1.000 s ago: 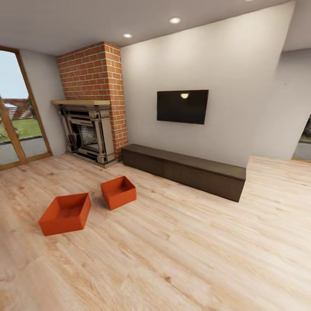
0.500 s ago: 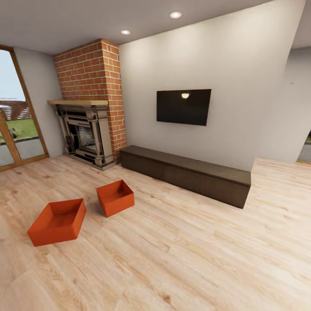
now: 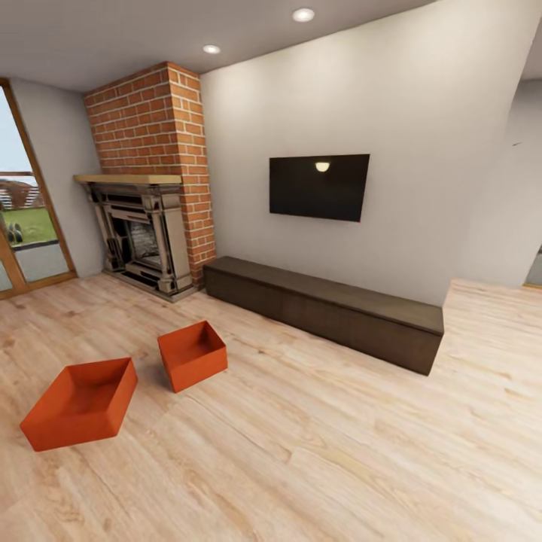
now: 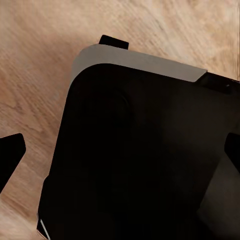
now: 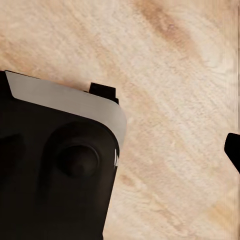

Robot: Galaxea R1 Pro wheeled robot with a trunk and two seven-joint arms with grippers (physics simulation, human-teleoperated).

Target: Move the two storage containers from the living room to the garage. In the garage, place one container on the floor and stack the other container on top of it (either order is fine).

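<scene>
Orange-red storage containers [image 3: 124, 380], red-brick fireplace [image 3: 147, 143], pale wood-plank flooring [image 3: 316, 444].

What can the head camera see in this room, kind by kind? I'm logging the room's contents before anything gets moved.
Orange bins: 2
Fireplace: 1
Television: 1
Low dark cabinet: 1
Ceiling lights: 2
Total: 7

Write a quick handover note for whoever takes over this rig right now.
Pincers: the wrist views look down at the robot's dark base and wood planks; a dark tip shows at each frame's edge, so open or shut cannot be told.
Containers: both orange-red bins sit empty and apart on the living room's wood-plank floor near the brick fireplace, the nearer storage container and the farther storage container.
Done: nothing carried.
Left: take both to the garage, stack them.
</scene>
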